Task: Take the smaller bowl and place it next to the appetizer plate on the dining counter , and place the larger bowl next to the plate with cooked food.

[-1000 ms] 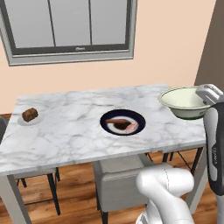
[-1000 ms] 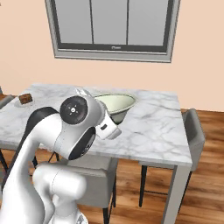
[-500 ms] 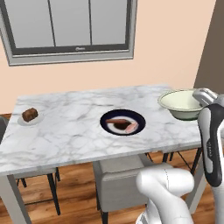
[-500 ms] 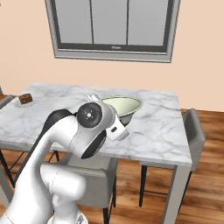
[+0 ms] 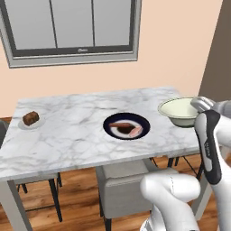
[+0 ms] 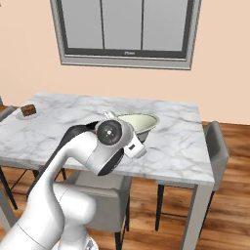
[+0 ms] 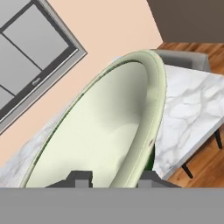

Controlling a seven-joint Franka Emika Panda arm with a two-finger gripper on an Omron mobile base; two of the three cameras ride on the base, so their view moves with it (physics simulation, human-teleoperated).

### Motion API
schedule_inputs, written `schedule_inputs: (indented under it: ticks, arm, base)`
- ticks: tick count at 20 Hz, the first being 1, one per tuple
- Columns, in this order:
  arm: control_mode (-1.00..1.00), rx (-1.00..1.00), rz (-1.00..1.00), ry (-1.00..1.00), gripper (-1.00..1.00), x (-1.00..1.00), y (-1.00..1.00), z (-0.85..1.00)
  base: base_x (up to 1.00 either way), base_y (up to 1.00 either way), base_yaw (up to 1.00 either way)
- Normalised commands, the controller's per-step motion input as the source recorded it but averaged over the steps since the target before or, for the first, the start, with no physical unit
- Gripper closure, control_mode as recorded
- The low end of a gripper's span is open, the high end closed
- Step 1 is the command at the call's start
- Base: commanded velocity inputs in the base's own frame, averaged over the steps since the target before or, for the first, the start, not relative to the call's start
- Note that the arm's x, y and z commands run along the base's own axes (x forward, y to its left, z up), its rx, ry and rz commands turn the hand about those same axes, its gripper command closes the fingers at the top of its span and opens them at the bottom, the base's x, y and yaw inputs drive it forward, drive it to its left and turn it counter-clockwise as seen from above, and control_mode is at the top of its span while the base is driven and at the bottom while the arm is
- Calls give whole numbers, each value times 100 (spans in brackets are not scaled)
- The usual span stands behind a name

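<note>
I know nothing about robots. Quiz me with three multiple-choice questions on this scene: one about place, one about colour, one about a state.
1. Where is the plate with cooked food?
A. near the dining counter's middle
B. on a chair
C. on the floor

2. What colour is the appetizer plate?
A. red
B. white
C. black

3. How is the larger bowl?
A. upside down
B. broken
C. gripped at its rim by the fingers

Answers: 1 A, it sits mid-counter. 2 B, white under the brown block. 3 C, hand view shows the rim between both fingers.
</note>
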Motion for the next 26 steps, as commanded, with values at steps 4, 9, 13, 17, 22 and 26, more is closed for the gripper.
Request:
schedule_inputs:
  ticks: [4, 9, 13, 17, 22, 26]
  arm:
    - [-100, 0, 2, 0, 100, 26, -4, -37]
    - [-100, 0, 0, 1, 100, 28, -8, -28]
    - [-100, 0, 1, 1, 100, 31, -4, -27]
    - [-100, 0, 1, 2, 100, 31, -1, -28]
    - [-100, 0, 1, 2, 100, 34, -4, -30]
    - [-100, 0, 1, 2, 100, 33, -6, -27]
  base:
    - [0, 0, 0]
    - [0, 0, 0]
    - [0, 0, 0]
    - [0, 0, 0]
    - [0, 0, 0]
    - [0, 0, 0]
